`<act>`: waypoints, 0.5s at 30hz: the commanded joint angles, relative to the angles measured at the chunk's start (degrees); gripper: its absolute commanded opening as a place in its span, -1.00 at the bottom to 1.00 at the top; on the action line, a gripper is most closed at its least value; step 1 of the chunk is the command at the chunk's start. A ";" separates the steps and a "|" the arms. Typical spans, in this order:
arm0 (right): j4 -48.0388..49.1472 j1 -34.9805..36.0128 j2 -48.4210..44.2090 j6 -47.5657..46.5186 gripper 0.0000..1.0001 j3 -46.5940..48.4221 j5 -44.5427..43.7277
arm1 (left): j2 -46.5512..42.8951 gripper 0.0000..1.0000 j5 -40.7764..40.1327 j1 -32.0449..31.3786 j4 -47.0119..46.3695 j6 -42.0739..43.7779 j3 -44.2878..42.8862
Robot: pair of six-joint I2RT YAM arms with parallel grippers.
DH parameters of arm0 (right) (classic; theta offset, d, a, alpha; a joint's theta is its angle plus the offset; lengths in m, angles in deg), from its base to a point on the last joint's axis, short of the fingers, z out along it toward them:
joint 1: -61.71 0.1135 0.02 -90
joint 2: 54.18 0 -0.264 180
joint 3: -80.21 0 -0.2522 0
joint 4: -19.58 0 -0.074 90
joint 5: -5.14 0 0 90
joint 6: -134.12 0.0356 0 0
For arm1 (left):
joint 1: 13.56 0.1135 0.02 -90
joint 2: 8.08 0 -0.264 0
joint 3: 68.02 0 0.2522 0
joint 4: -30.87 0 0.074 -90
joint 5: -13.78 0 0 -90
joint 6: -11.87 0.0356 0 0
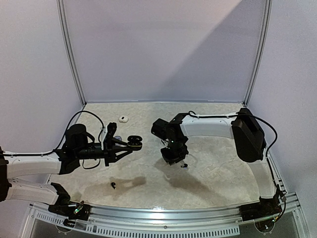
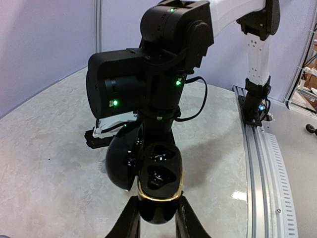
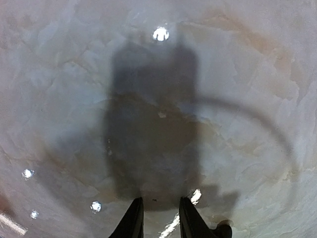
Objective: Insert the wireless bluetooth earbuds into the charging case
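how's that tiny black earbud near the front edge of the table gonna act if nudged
The black earbud is far smaller than the left gripper, so it is probably very light and would likely skid when nudged. The table shows bright reflections, so it looks smooth and may give little grip. Pinching something that small could easily flick it away.

A dark lump [image 3: 223,231] right of the right gripper [image 3: 160,199] is cut off below; the charging case's [image 2: 159,174] wells are too dark to read.
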 commanded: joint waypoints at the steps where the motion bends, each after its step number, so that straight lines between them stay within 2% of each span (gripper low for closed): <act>1: 1.31 -0.15 1.34 0.93 -0.56 -3.62 2.02 | -0.46 -1.00 -0.42 -0.26 -0.59 0.92 0.85; 7: 1.23 -0.14 -0.57 2.51 -0.70 -8.48 3.47 | -0.45 -1.00 -0.60 -0.28 -0.51 0.88 0.88; 15: -0.93 -0.17 -4.20 3.43 -0.78 -13.33 2.42 | -0.47 -1.00 -0.60 -0.26 -0.69 0.88 0.98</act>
